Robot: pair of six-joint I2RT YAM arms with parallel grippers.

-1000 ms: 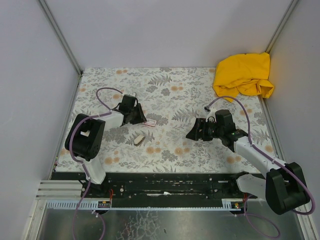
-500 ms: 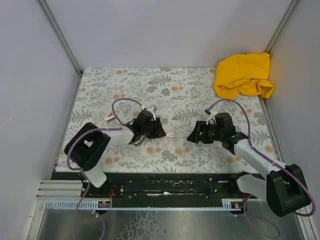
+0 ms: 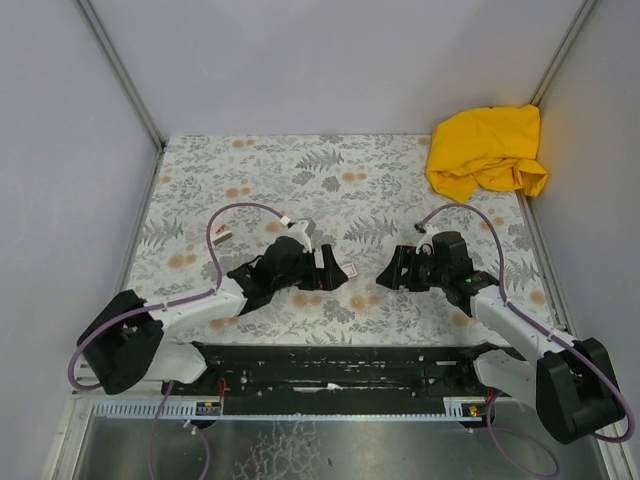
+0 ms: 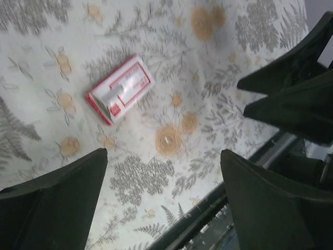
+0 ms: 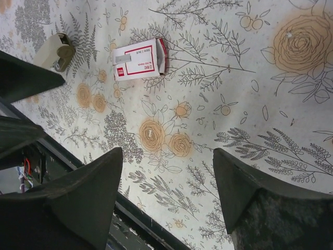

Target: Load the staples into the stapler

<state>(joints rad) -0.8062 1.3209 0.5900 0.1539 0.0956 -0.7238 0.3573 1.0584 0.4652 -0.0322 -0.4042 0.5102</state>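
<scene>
Floral tabletop point(image 3: 250, 160), staple box point(image 5: 140, 58) mid-surface between left gripper point(image 4: 163, 153) and right gripper point(image 5: 167, 151), both wide and empty

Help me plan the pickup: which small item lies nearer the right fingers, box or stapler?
The white, red-printed box; the cream stapler lies beyond it, farther from the right fingers.

Floral tablecloth point(image 3: 340, 190) between plain grey walls point(image 3: 330, 60)

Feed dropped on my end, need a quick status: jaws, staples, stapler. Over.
Left gripper and right gripper: jaws open, empty. Staple box flat on table between them; stapler nearby, not held. Yellow cloth in far corner, out of the way.
</scene>
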